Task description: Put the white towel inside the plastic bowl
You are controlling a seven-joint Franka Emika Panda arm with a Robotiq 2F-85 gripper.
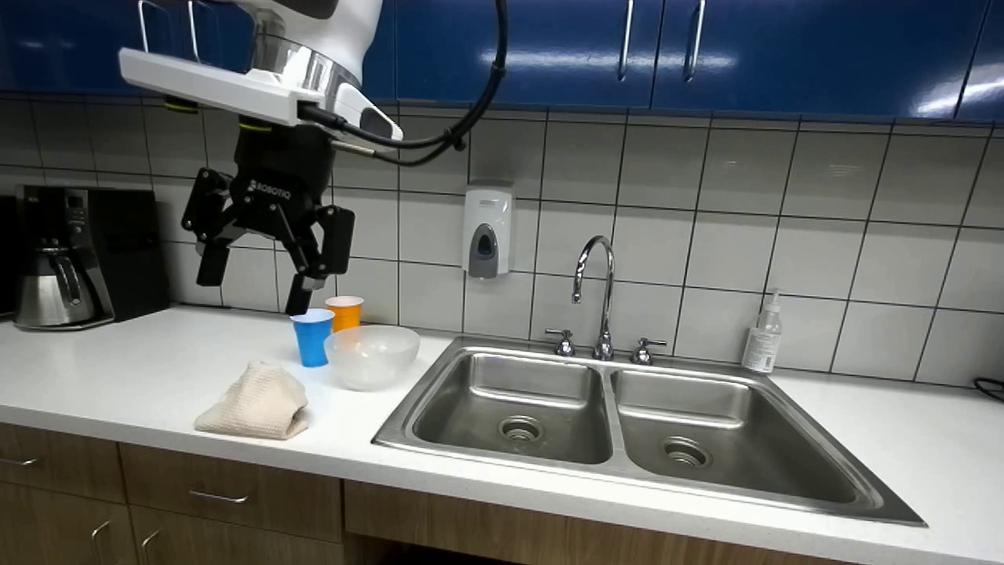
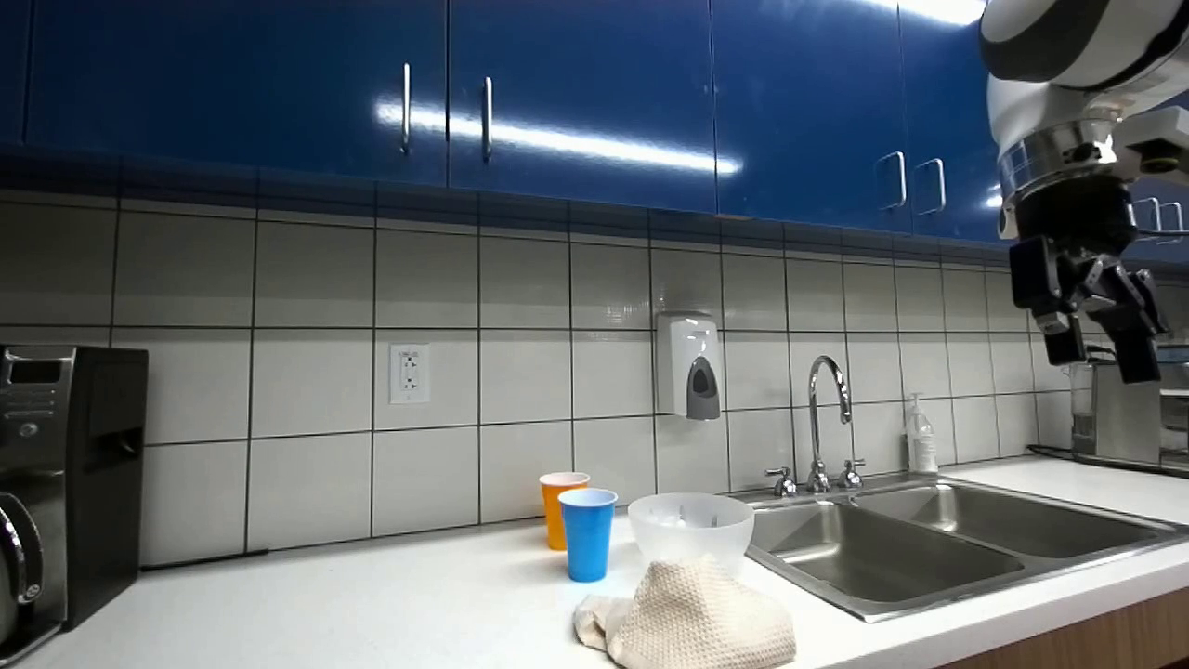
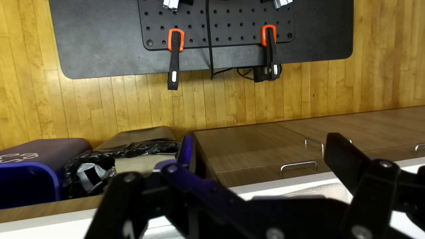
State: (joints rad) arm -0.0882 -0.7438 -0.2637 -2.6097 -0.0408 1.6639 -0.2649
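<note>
The white towel, cream-coloured and waffle-textured, lies in a crumpled peak on the counter in both exterior views [image 1: 255,404] [image 2: 701,618]. A part of the towel [image 3: 333,190] shows low in the wrist view, partly covered by the gripper. The plastic bowl, translucent white, stands upright beside the towel, close to the sink, in both exterior views [image 1: 372,362] [image 2: 692,531]. I see no towel in it. The bowl does not show in the wrist view. My gripper [image 1: 255,282] [image 2: 1102,355] [image 3: 260,146] is open and empty, raised well above the counter, apart from towel and bowl.
A blue cup [image 1: 314,339] and an orange cup [image 1: 346,312] stand beside the bowl. A double sink [image 1: 620,463] with a tall faucet [image 1: 604,298] lies past the bowl. A coffee maker [image 1: 118,251] stands along the wall. Blue cabinets [image 1: 533,55] hang above the counter.
</note>
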